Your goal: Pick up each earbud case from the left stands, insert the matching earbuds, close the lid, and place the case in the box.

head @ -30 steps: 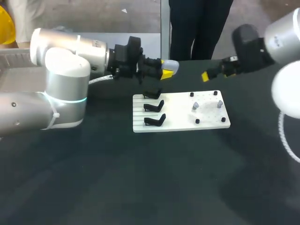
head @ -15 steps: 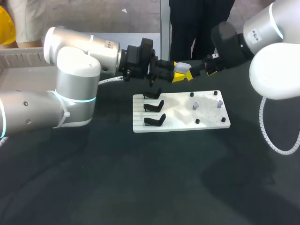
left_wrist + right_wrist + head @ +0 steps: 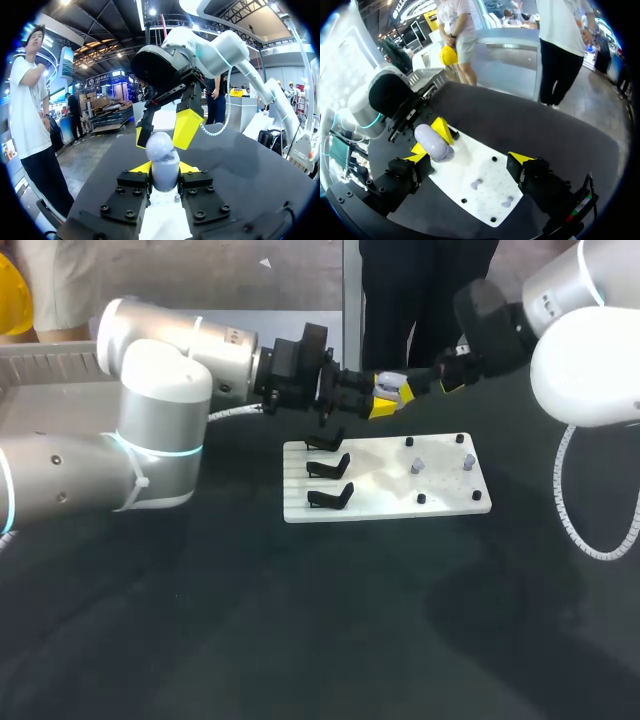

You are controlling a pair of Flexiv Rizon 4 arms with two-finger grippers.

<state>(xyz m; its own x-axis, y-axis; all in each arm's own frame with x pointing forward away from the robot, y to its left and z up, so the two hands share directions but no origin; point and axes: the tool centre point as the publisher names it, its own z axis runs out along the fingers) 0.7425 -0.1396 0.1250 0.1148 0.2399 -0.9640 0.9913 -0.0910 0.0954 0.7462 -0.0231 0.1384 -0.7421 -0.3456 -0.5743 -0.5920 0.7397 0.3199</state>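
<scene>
A lavender earbud case (image 3: 392, 384) hangs above the far edge of the white board (image 3: 385, 502), and my left gripper (image 3: 384, 400) is shut on it. In the left wrist view the case (image 3: 161, 159) stands upright between the yellow tips of the left gripper (image 3: 163, 168). My right gripper (image 3: 436, 382) faces it from the other side, open. One of its fingers (image 3: 186, 127) is against the top of the case, the other well clear to the side. In the right wrist view the case (image 3: 434, 142) sits near one finger of the wide-open right gripper (image 3: 470, 158). Two lavender earbuds (image 3: 417, 466) (image 3: 468, 460) rest on the board.
Three black stands (image 3: 329, 467) line the board's left side, all bare. Small black pegs (image 3: 421, 498) dot its right half around the earbuds (image 3: 476, 184). A grey tray (image 3: 40, 375) lies at the far left behind my left arm. Dark tabletop surrounds the board.
My left gripper carried the case rightward over the board's far edge. My right arm swung left until one of its open fingers met the case. Little has moved in the last half second.
</scene>
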